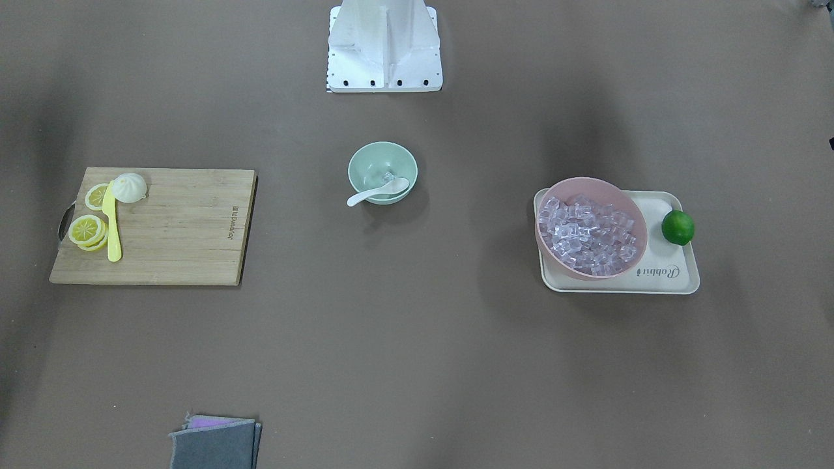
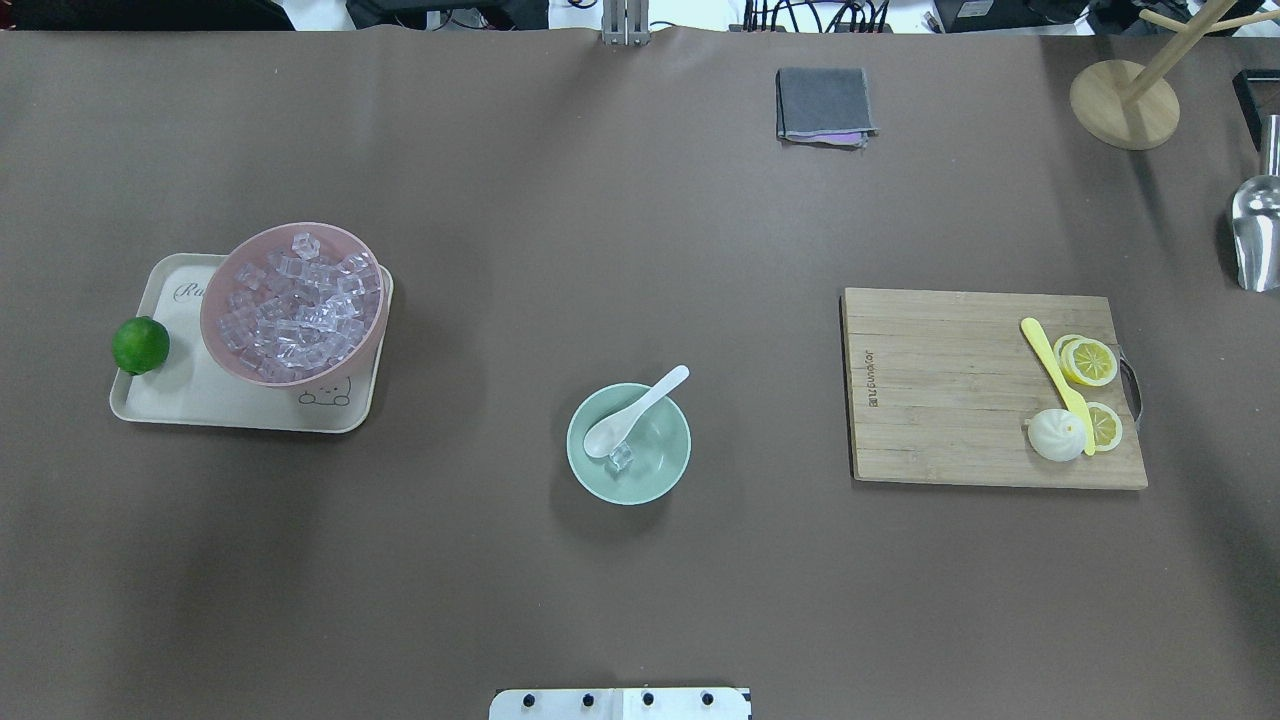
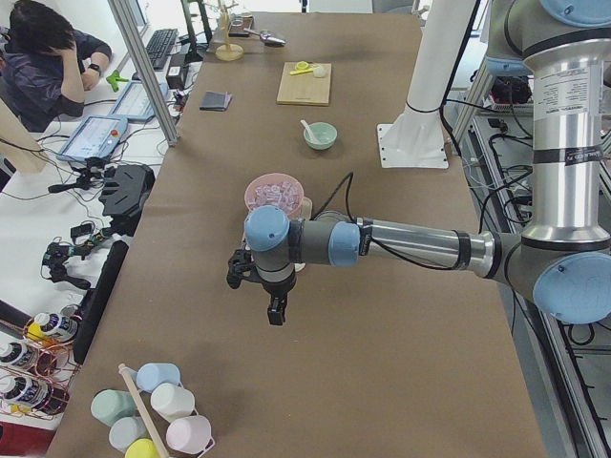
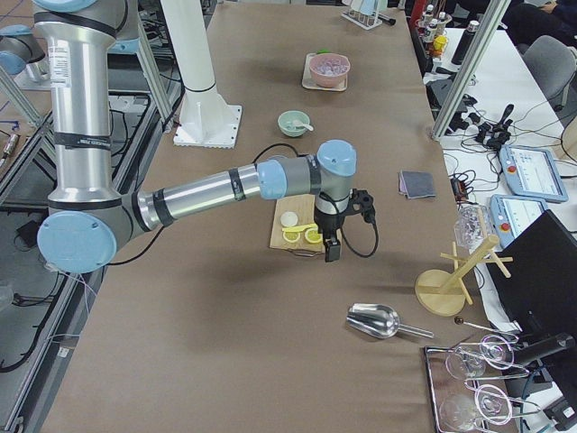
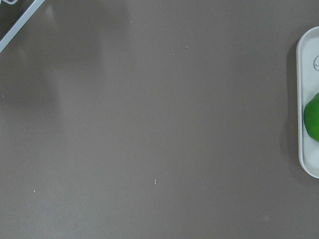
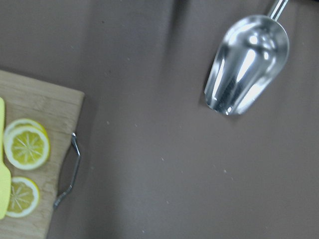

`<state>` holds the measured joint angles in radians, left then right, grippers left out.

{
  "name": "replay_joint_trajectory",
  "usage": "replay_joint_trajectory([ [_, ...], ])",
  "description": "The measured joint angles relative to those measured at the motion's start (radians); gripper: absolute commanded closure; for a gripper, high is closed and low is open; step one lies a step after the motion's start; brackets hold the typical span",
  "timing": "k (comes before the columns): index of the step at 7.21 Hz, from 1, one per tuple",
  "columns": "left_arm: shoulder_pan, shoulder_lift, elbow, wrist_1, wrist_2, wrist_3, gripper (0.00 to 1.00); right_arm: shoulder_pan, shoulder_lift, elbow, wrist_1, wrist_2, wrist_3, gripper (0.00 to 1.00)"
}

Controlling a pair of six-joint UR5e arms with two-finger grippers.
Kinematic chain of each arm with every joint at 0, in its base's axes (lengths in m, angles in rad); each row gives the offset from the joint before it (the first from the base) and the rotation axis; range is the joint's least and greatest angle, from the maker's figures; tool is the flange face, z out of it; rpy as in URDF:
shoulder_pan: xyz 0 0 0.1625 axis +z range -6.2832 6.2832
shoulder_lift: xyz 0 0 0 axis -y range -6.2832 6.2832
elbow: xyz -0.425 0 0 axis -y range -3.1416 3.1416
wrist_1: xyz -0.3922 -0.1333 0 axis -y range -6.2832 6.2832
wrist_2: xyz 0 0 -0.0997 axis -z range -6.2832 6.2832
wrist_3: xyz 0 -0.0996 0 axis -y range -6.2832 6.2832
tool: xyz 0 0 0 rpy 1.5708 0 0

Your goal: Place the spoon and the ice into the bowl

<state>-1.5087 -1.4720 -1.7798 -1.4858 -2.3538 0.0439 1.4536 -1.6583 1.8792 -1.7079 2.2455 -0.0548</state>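
The pale mint-green bowl (image 2: 660,470) stands at the table's middle, also in the front-facing view (image 1: 365,163). The white spoon (image 2: 640,408) rests with its scoop inside the bowl and its handle (image 1: 359,197) over the rim. One clear ice cube (image 2: 621,457) lies in the bowl beside the scoop. My left gripper (image 3: 276,315) shows only in the exterior left view, pointing down over bare table beyond the tray. My right gripper (image 4: 332,253) shows only in the exterior right view, pointing down just past the cutting board. I cannot tell whether either is open or shut.
A pink bowl (image 2: 293,301) full of ice cubes sits on a cream tray (image 2: 180,400) with a lime (image 2: 140,345). A cutting board (image 2: 950,400) holds a yellow knife (image 2: 1055,380), lemon slices and a bun. A grey cloth (image 2: 824,105), a metal scoop (image 2: 1258,235) and a wooden stand (image 2: 1125,103) lie at the far side.
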Motion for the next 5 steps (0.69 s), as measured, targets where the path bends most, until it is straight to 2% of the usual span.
replay_joint_trajectory([
  [2,-0.002,0.001,-0.001,-0.001,0.000,0.000,0.01,0.042,-0.079,-0.012,0.004,0.020,-0.032,0.00],
  [5,-0.003,-0.001,-0.017,-0.002,0.001,0.003,0.01,0.049,-0.098,-0.029,0.007,0.060,-0.037,0.00],
])
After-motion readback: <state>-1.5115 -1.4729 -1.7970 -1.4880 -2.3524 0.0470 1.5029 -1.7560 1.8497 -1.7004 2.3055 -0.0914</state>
